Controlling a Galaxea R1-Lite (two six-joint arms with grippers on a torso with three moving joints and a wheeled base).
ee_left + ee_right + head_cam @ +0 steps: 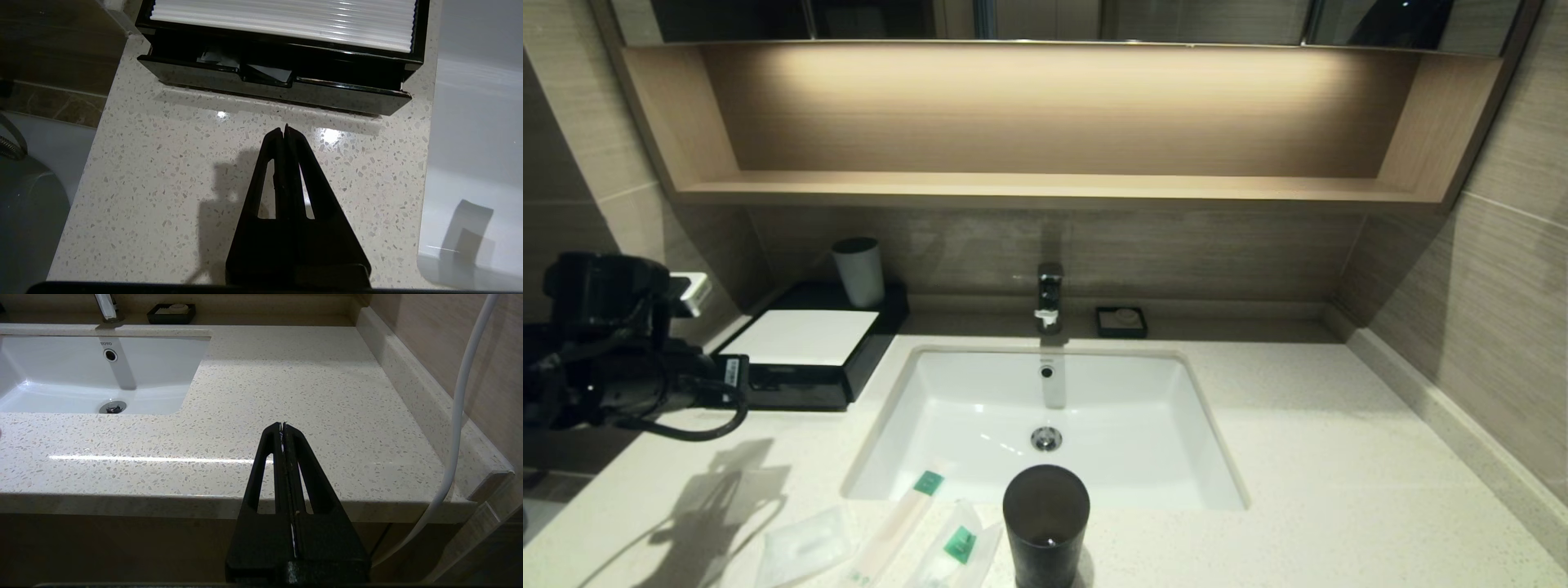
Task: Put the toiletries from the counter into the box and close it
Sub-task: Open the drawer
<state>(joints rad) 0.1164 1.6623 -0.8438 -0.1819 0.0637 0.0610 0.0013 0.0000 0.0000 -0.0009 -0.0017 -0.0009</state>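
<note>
The box (282, 61) lies just ahead of the left claw (284, 130), which is clenched on nothing above bare desk (163, 171). Its front tray (269, 83) stands slightly pulled out, with pale packets showing inside. To do this step well, I judge the tips should meet the tray's front squarely. The toiletries (890, 535) lie well behind that claw, near the dark cup (1045, 523). The right claw (282, 425), clenched and empty, is parked above the desk's right end.

Lit wooden niche (1045, 122), tiled walls (1494, 269)
</note>
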